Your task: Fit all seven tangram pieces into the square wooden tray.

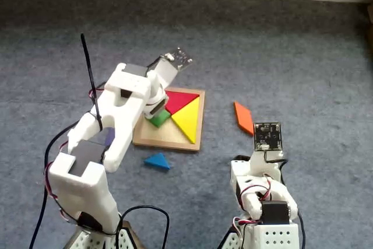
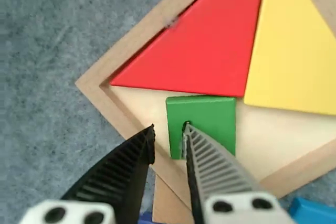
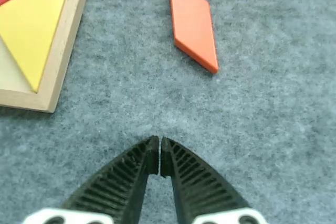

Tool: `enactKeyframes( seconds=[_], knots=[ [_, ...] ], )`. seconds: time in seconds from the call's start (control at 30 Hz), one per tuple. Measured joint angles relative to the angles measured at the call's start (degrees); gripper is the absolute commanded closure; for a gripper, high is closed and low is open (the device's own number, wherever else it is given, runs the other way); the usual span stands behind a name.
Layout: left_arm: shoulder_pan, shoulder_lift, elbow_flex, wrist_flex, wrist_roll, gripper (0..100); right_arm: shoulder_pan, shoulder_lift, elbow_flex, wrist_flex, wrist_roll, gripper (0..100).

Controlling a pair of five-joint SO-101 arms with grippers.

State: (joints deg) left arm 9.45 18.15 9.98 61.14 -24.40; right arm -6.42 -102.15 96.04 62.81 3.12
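Note:
The square wooden tray [image 1: 196, 135] lies mid-table with a red triangle [image 1: 182, 100], a yellow triangle [image 1: 187, 119] and a green square [image 1: 158, 118] inside it. In the left wrist view my left gripper [image 2: 168, 131] hovers low over the tray [image 2: 100, 85], partly shut. One finger sits over the edge of the green square [image 2: 207, 121], the other over bare tray floor. An orange parallelogram [image 1: 243, 118] and a blue triangle [image 1: 157, 161] lie on the carpet. My right gripper [image 3: 159, 145] is shut and empty above the carpet, short of the orange parallelogram [image 3: 193, 22].
Grey carpet covers the whole table. A purple piece [image 1: 108, 137] peeks out from under the left arm [image 1: 111, 126], beside the tray. The right arm [image 1: 265, 188] stands folded at the front right. A black cable [image 1: 88, 71] rises by the left arm.

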Motion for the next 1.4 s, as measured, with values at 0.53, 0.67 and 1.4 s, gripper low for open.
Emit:
enactKeyframes(
  seconds=[0.53,0.67,1.4],
  knots=[
    [2.02,-0.26,-1.76,2.02,0.09,89,0.00,0.00,0.00,0.00,0.00,97.2],
    [2.55,-5.10,-2.81,8.79,0.00,89,0.00,0.00,0.00,0.00,0.00,97.2],
    [-10.02,-24.00,20.48,0.79,2.90,79,0.00,0.00,0.00,0.00,0.00,97.2]
  ],
)
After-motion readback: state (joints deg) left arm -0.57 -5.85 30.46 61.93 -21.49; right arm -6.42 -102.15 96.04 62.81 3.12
